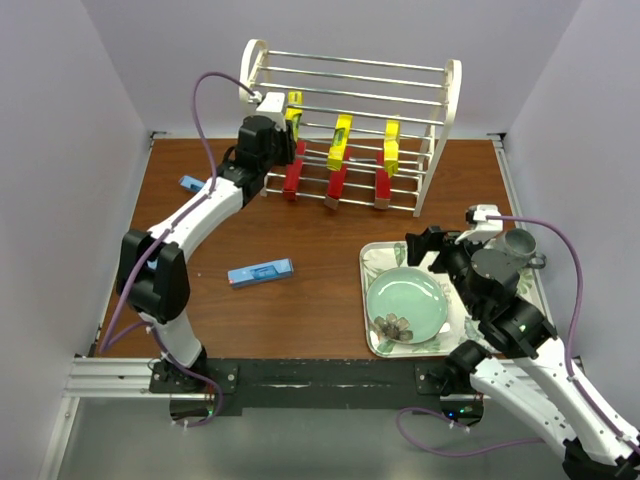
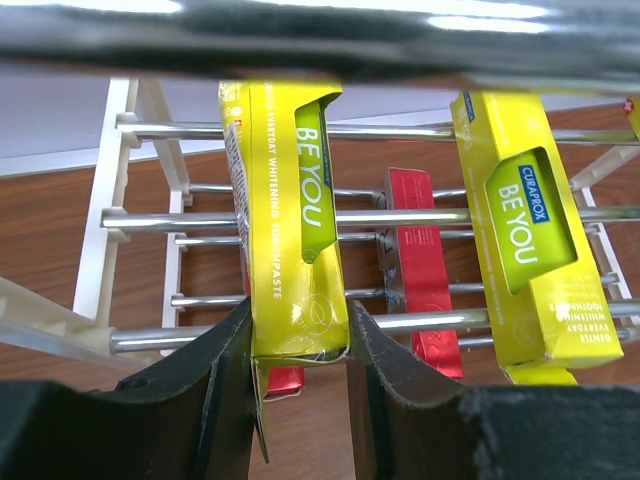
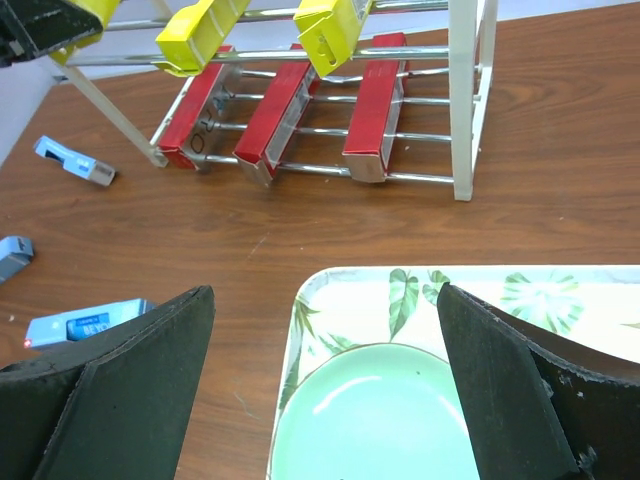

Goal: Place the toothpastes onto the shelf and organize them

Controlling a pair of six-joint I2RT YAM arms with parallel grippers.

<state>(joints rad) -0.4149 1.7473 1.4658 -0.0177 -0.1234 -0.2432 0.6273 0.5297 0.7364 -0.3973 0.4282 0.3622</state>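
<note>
My left tool [image 2: 298, 335] is clamped on the lower end of a long yellow cardboard toothpaste box [image 2: 285, 200]. The box leans against the rungs of the white wire-rung shelf [image 1: 452, 95], beside two other yellow boxes [image 1: 343, 138] on that tier. Three red boxes [image 3: 375, 110] lie side by side on the lowest tier. My right tool [image 3: 320, 385] hangs above the floral tray [image 3: 560, 300], jaws spread wide with nothing in them. I judge the job roughly two-thirds done: this box needs releasing, and three light blue boxes [image 1: 260, 272] lie on the brown surface [image 1: 330, 240], not yet shelved.
</note>
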